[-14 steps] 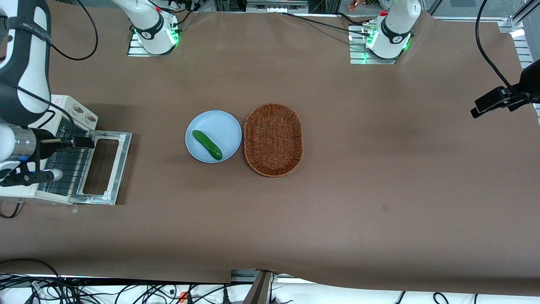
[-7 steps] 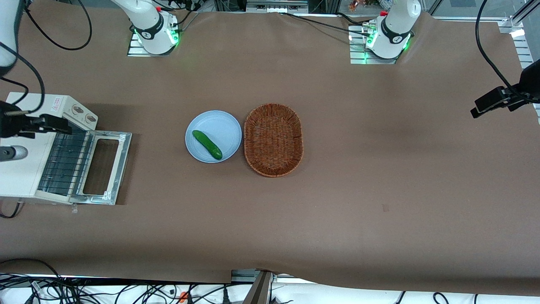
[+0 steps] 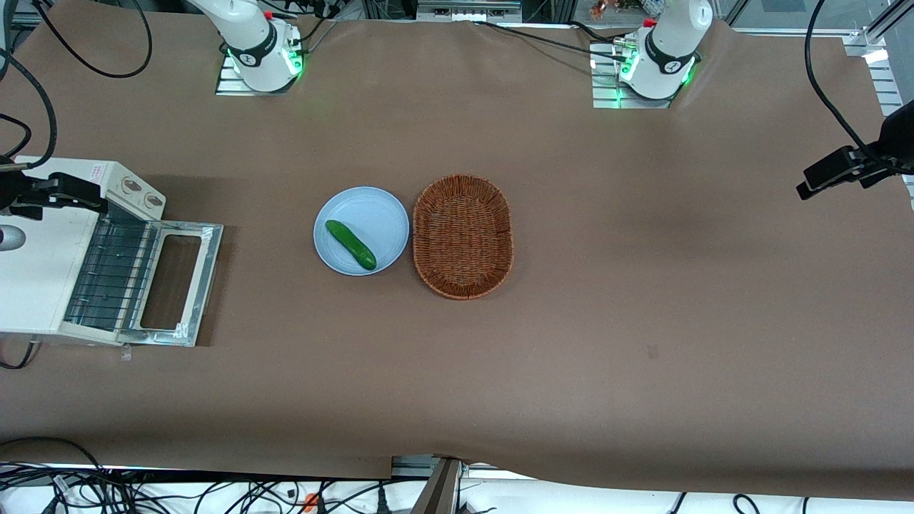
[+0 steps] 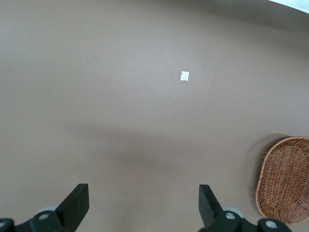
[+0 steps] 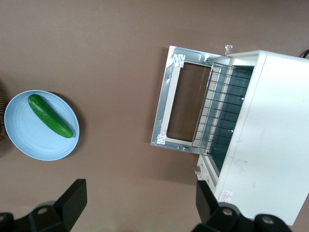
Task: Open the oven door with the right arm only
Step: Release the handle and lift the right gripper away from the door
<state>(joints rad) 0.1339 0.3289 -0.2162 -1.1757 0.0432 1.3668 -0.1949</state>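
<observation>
One white toaster oven sits at the working arm's end of the brown table, at about nine o'clock from the table's centre. Its silver-framed oven door with a dark glass window is folded fully down, lying flat on the table in front of the oven's mouth, and the wire rack shows inside the opening. The wrist camera shows the same door spread flat, with bare table seen through its glass.

Near the table's middle rests a round pale blue plate carrying a green cucumber. An oval brown wicker basket lies just beside the plate, at its three o'clock.

Nearer the front camera than the oven, at about eleven o'clock from the door, the right arm's small black gripper hangs above the oven's top, clear of the door. In the wrist view its two black fingers stand spread apart, grasping nothing.
</observation>
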